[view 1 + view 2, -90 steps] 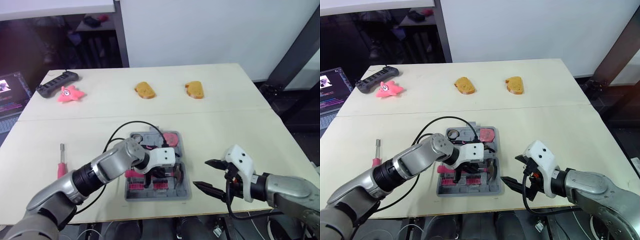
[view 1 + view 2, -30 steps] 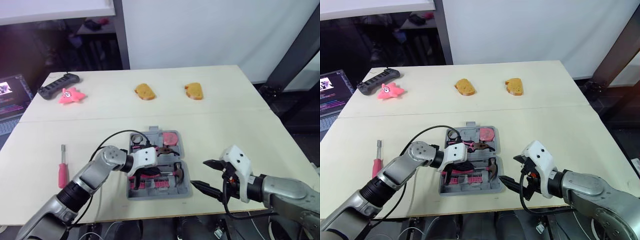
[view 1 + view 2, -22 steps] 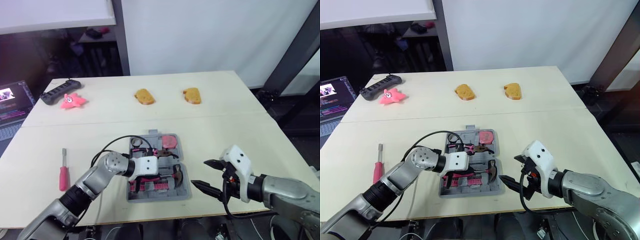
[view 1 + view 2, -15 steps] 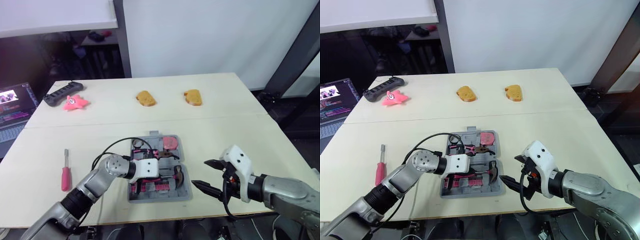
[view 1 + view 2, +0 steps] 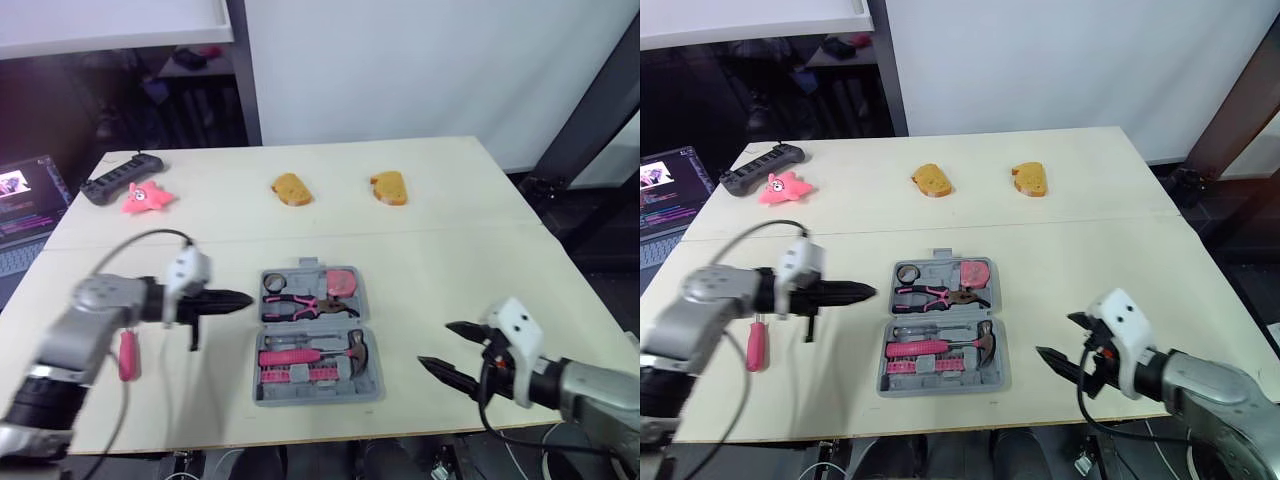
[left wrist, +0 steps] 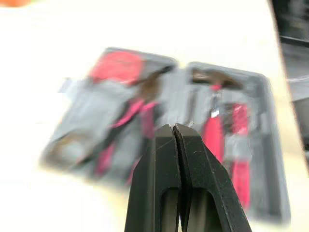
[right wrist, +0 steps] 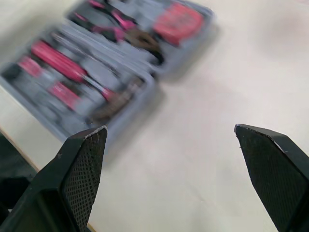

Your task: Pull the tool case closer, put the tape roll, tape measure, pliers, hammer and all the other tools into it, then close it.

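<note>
The grey tool case (image 5: 320,396) lies open near the table's front edge. It holds a tape roll (image 5: 273,281), a pink tape measure (image 5: 342,283), pink-handled pliers (image 5: 300,303), a hammer (image 5: 355,350) and a small grey screwdriver (image 5: 290,357). My left gripper (image 5: 235,300) is shut and empty, just left of the case, pointing at it. A red screwdriver (image 5: 127,355) lies on the table under my left forearm. My right gripper (image 5: 435,344) hangs open to the right of the case with nothing between its fingers (image 7: 82,159).
Two bread pieces (image 5: 291,187) (image 5: 389,186) lie at the back middle. A pink star toy (image 5: 143,197) and a black power strip (image 5: 115,180) are at the back left. A laptop (image 5: 25,200) sits past the table's left edge.
My left gripper has pulled out of the case and swung left, now shut beside it. My right gripper has drifted a little right, away from the case. The camera shifted slightly.
</note>
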Controlling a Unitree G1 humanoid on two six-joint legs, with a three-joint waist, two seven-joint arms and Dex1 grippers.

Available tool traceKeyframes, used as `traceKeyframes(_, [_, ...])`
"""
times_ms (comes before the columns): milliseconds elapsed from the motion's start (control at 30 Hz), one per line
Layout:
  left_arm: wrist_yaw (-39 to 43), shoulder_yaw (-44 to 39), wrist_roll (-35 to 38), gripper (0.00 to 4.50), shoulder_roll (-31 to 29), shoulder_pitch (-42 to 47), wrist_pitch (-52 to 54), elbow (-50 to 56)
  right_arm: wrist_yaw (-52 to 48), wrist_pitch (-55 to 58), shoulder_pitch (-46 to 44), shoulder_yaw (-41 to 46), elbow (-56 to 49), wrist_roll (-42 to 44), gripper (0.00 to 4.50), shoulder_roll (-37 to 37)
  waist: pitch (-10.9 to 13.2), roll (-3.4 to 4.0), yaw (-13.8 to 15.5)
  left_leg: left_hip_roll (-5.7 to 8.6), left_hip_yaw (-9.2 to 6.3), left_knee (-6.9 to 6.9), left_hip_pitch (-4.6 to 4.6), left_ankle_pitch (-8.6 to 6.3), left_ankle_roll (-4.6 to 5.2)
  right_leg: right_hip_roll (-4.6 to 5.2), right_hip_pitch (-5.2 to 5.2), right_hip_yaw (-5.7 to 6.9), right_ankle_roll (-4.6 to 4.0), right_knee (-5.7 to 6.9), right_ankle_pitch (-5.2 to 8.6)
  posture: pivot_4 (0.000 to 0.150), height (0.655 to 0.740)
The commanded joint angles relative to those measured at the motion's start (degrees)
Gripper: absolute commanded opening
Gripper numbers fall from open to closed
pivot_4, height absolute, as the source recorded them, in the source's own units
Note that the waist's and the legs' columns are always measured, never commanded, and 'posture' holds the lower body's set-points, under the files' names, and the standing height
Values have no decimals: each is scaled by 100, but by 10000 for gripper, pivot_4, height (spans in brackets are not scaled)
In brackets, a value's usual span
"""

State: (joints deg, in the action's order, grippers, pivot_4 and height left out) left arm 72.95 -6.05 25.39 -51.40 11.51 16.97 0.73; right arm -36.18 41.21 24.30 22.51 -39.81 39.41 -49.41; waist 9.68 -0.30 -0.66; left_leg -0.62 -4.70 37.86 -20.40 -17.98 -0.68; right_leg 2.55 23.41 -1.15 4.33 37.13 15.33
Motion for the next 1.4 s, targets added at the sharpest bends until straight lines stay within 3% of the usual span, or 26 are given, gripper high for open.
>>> traceKeyframes(33, [-1,-856,-270,2831,-556,-613,-414,-837,-462,-497,464,777,193,-260,45000,117,18,-2,-26,0,5,-1,3,0,0,-1,0,-5,-6,-1,4,1500,7400])
traceKeyframes(100, [-193,-1327,-559,8801,-880,-1052,-901,-1777,-740,-729,862,1125,372,-460,45000,173,35,-10,-27,-3,6,-1,5,-1,0,-5,1,-7,-19,0,10,1500,7400])
traceKeyframes(200, [-498,-1977,-805,23098,-1233,-1557,-1706,-3305,-1004,-1050,1219,1656,756,-739,45000,238,44,-22,-28,-10,5,-2,5,-1,0,-8,5,-6,-11,-1,25,1500,7400])
traceKeyframes(333, [-551,-2327,-849,43114,-1334,-1953,-2211,-3896,-1200,-1353,1278,1923,1249,-1012,45000,268,52,-34,19,-13,13,-3,3,-3,-3,18,4,-6,-10,-8,25,1500,7400])
traceKeyframes(367, [-546,-2391,-821,44201,-1329,-1991,-2245,-3955,-1269,-1411,1265,1940,1316,-1026,45000,275,53,-35,35,-14,13,-3,3,-3,-4,27,2,-5,-9,-9,25,1500,7400])
traceKeyframes(633, [-591,-2476,-687,44201,-1110,-2170,-2231,-3739,-1454,-1497,1079,1859,1440,-1097,45000,311,60,-27,108,-18,15,-22,6,-3,-5,30,5,-1,-29,-10,13,1500,7400])
traceKeyframes(833, [-1307,-2472,-680,44201,-622,-2436,-1515,-2524,-928,-667,130,1571,350,-359,45000,176,70,-15,14,-25,18,-28,9,-3,-5,26,6,-8,-32,-9,10,1500,7400])
traceKeyframes(1033, [-3201,-2603,-192,44201,253,-2083,1349,-893,-588,-25,-981,790,-286,194,45000,-15,78,-25,5,-21,4,-30,8,-1,-6,17,5,1,-8,-6,-4,1500,7400])
traceKeyframes(1233, [-5432,-2934,423,44201,1395,-740,4455,370,-766,238,-2505,-741,-688,660,45000,-214,99,-49,-1,-9,-19,-25,6,4,-15,12,1,17,1,0,-11,1500,7400])
traceKeyframes(1300, [-6182,-3022,329,44201,1864,-229,5354,661,-887,345,-2937,-1202,-748,796,45000,-242,99,-49,6,-1,-24,-21,3,12,-29,13,0,21,7,1,-15,1500,7400])
traceKeyframes(1400, [-6576,-2861,38,44201,2044,-202,5868,1002,-980,390,-3136,-1453,-709,764,45000,-315,98,-73,-34,6,-25,-24,0,24,-50,15,1,21,11,0,-18,1500,7400])
